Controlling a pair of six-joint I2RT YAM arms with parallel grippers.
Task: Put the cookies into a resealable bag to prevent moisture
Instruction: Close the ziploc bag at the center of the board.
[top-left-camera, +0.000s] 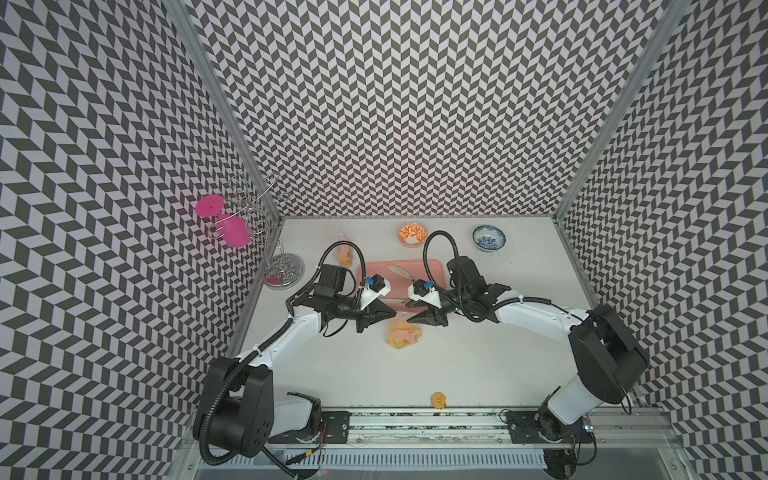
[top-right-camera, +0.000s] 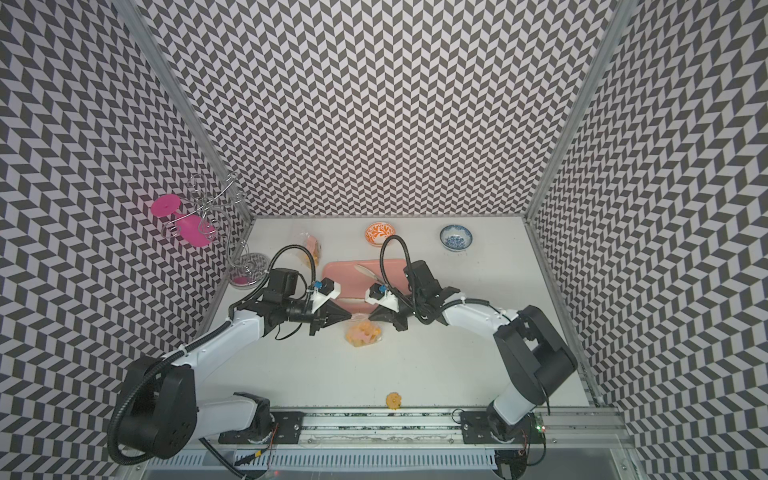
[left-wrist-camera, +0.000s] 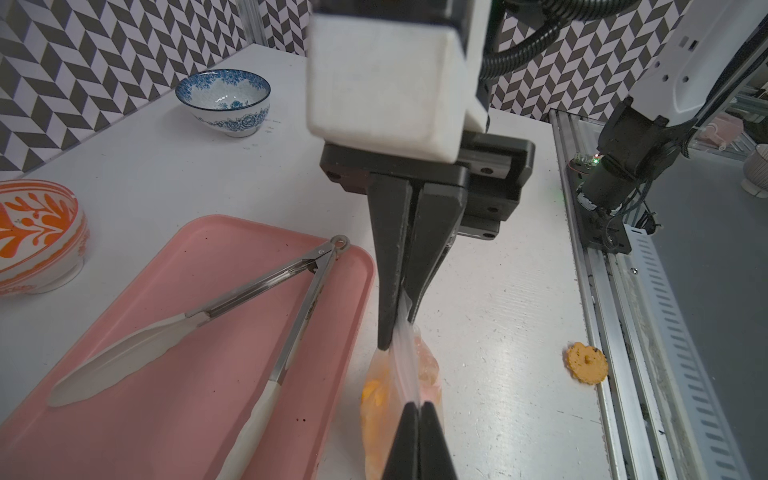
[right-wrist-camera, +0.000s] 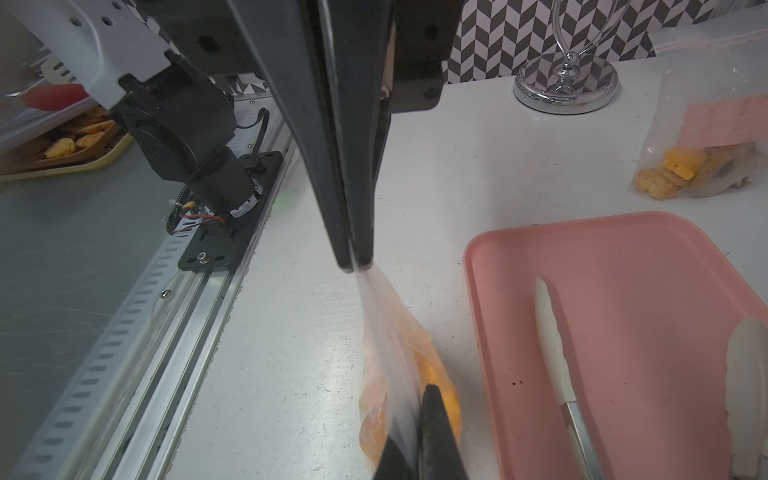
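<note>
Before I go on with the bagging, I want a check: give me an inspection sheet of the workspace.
Surface: white table, one loose cookie at its front edge.
Job's things: bag of cookies between the grippers; second bag with cookies at the rear, left of the tray.
Clutter: pink tray with tongs; orange bowl, blue bowl; wire stand holding a pink glass.
Grippers: left gripper shut on the bag's top; right gripper shut on it too.
Cables: black hoses loop above both wrists, clear of the bag.
Surroundings: chevron walls, metal rail in front.
</note>
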